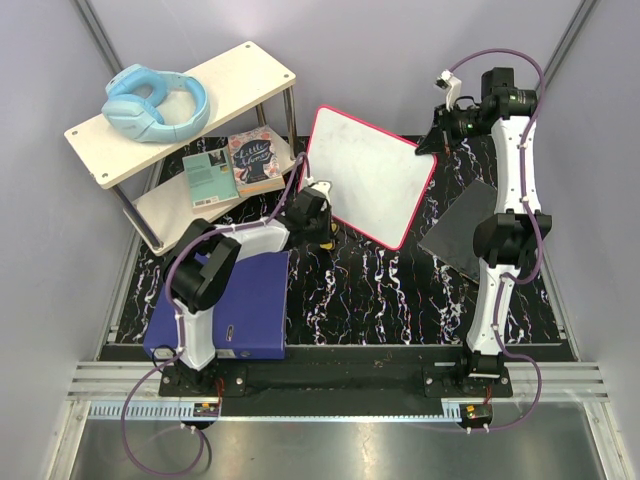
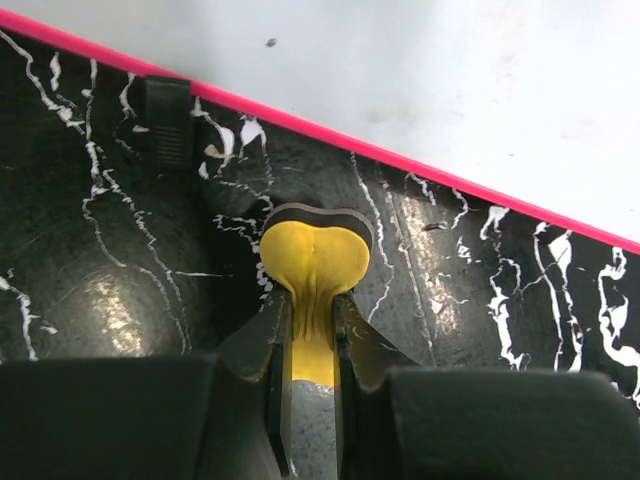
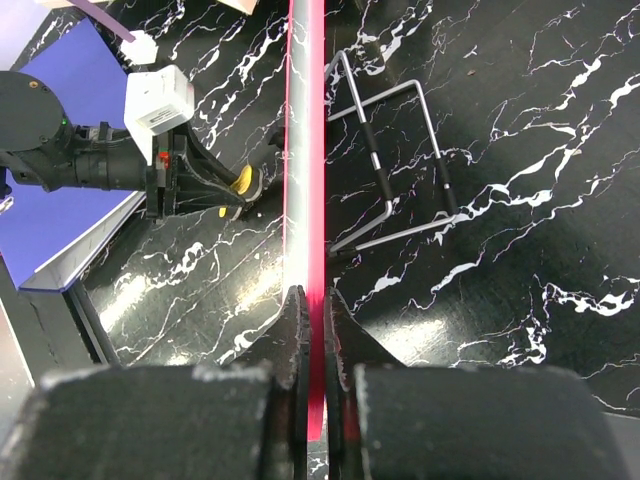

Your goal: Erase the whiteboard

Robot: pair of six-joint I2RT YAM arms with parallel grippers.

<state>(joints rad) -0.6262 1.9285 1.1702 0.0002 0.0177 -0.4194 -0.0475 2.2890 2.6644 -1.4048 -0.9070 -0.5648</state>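
The whiteboard point(image 1: 365, 185), white with a red-pink frame, stands tilted at the middle back of the table and looks blank apart from a small dark speck. My right gripper point(image 1: 437, 143) is shut on its top edge, near the right corner; in the right wrist view the frame point(image 3: 305, 150) runs edge-on between the jaws of this gripper point(image 3: 311, 300). A wire stand point(image 3: 400, 160) shows behind the board. My left gripper point(image 1: 325, 225) is shut on a yellow eraser with a dark pad point(image 2: 315, 255), just off the board's near edge point(image 2: 450, 90), not touching it.
A dark grey cloth point(image 1: 462, 235) lies right of the board under the right arm. A blue-purple binder point(image 1: 240, 310) lies at the front left. A two-tier shelf point(image 1: 250, 60) at the back left holds blue headphones point(image 1: 155, 100) and books point(image 1: 235, 165).
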